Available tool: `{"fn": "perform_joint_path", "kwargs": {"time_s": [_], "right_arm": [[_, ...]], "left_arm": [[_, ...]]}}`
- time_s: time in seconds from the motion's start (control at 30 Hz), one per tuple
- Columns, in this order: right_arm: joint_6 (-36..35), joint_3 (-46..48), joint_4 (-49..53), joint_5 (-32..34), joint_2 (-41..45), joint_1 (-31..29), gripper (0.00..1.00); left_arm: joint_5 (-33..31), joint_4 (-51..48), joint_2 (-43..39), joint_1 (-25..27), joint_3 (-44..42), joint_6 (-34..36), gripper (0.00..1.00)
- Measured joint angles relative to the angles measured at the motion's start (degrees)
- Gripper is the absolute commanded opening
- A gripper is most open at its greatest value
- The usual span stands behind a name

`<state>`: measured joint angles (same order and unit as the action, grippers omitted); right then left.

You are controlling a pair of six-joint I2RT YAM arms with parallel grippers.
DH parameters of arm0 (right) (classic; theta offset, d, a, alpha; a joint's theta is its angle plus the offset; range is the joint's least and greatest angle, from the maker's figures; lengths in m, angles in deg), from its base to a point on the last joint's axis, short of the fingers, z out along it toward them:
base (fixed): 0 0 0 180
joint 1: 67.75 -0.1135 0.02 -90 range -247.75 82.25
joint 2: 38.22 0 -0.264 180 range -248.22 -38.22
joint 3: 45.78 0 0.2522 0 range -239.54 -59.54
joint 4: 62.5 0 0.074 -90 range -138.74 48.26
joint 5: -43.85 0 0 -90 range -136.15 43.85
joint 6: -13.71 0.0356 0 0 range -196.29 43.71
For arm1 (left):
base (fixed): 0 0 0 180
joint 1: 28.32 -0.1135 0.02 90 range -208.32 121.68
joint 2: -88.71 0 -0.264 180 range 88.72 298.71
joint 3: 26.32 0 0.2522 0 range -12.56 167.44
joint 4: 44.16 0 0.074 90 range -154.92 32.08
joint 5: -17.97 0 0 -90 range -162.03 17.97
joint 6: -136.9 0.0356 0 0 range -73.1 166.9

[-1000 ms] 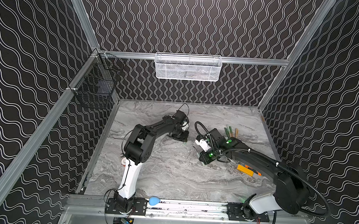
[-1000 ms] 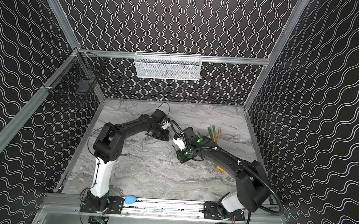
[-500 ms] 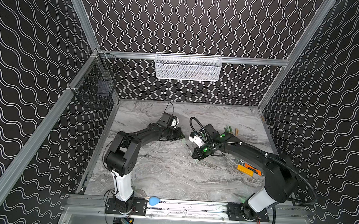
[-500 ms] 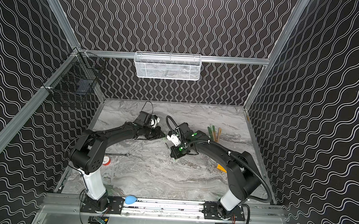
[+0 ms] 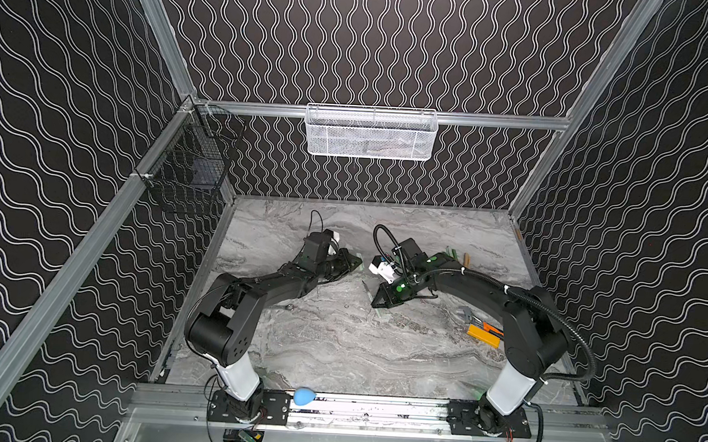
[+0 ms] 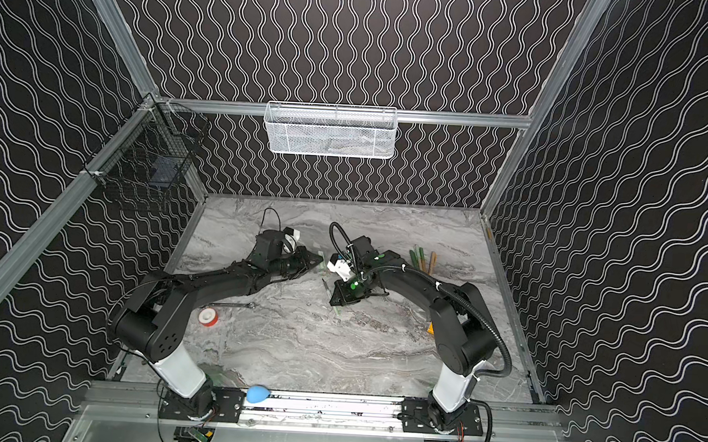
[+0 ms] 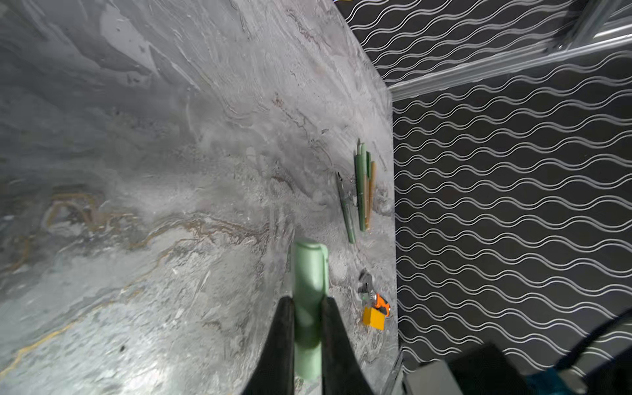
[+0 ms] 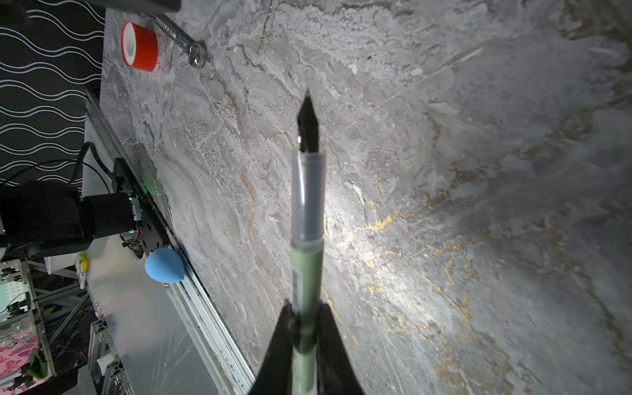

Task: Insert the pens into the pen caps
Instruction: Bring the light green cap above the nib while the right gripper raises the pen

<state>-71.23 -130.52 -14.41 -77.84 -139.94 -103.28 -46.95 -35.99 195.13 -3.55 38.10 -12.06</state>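
Over the last second both arms swung left, my left arm (image 5: 257,285) folding lower and wider. My right gripper (image 8: 305,304) clamps a green pen (image 8: 307,205), tip forward; my left gripper (image 7: 307,299) pinches a green cap (image 7: 309,266), end protruding, posed for mating, I judge. The spare pens (image 7: 360,191) lie by the right wall (image 7: 513,205).
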Motion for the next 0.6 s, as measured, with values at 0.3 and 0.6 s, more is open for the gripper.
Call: {"fn": "perform_joint_path", "kwargs": {"time_s": [0.3, 0.6], "right_arm": [[1.44, -0.39, -1.38, -0.09, -0.28, 0.28, 0.02], [3.02, 0.13, -3.63, 0.11, -0.28, 0.85, 0.0]], "left_arm": [[0.02, 4.74, -0.55, 0.02, -2.21, -2.64, 0.05], [0.31, 6.29, -1.6, 0.44, -3.76, -3.85, 0.05]]}}
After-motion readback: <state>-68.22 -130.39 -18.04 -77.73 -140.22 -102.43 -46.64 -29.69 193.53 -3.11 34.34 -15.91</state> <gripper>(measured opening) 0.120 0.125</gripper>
